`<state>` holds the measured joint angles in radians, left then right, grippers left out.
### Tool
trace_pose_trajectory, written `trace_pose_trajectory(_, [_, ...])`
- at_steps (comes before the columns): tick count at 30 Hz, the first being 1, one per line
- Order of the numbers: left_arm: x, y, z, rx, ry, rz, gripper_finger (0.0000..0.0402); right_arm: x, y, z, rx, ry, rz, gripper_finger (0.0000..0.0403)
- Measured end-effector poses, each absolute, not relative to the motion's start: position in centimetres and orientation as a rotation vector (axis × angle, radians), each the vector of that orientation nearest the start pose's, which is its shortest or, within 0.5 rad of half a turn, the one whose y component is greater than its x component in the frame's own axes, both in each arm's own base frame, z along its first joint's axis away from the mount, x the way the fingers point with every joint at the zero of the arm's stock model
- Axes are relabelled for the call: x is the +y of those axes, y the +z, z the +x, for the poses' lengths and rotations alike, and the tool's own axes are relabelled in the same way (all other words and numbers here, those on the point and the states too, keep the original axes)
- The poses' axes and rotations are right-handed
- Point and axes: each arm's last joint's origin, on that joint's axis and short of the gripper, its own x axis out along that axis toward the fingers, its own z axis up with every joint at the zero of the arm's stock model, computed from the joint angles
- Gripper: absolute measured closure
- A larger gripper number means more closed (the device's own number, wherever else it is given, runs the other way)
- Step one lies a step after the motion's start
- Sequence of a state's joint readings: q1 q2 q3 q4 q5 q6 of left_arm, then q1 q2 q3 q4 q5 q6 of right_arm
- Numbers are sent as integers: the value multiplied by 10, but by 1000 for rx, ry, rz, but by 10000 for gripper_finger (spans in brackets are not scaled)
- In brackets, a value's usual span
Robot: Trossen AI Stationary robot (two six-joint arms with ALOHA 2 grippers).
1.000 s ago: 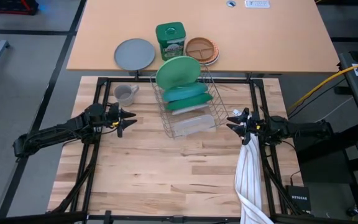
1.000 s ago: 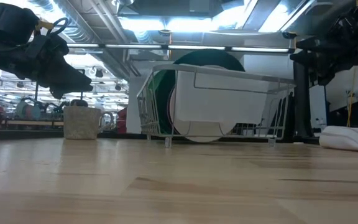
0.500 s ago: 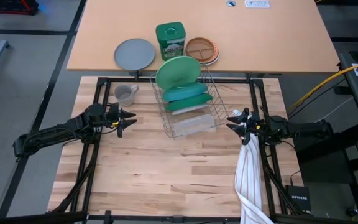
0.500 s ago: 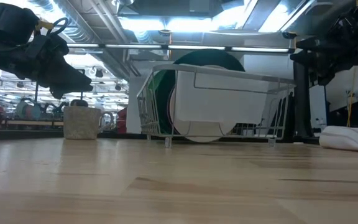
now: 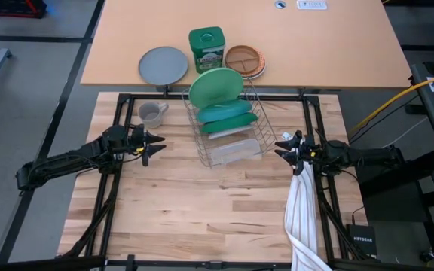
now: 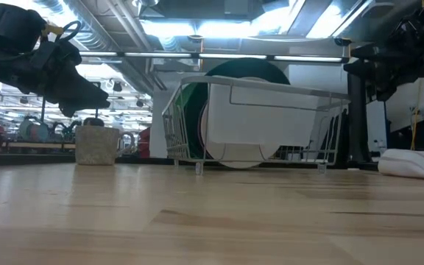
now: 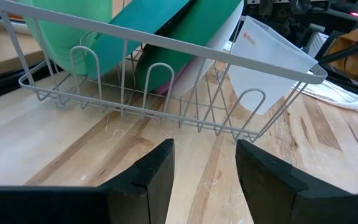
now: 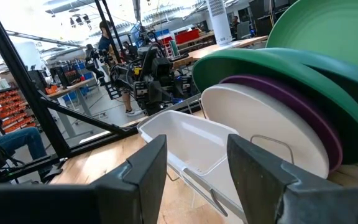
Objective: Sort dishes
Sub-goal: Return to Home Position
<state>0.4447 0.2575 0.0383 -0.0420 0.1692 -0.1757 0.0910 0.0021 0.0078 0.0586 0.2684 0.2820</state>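
A white wire dish rack [image 5: 226,128] stands on the wooden table. In it several plates stand on edge: a light green one [image 5: 215,86] at the far end, teal ones [image 5: 226,114] and a white one [image 8: 260,134] nearer. A white bin [image 5: 236,153] hangs at the rack's near end. A small grey mug [image 5: 151,114] stands left of the rack. My left gripper [image 5: 157,141] is open and empty, left of the rack. My right gripper [image 5: 279,147] is open and empty, right of the rack. Both hover above the table.
On the tan table behind stand a flat grey round plate [image 5: 163,65], a green tin [image 5: 206,49] and a brown orange-rimmed plate [image 5: 245,60]. A white striped cloth [image 5: 302,214] lies on the table by the right arm. A black frame [image 5: 119,102] borders the wooden table. People show far off in the right wrist view.
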Motion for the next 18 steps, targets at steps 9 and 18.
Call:
trace_pose_trajectory(9, [43,151,101,225,296,-253,242,1,172,96,-88,-167,293,230])
trace_pose_trajectory(18, [42,154,100,200,293,-245,242,1,172,96,-88,-167,293,230])
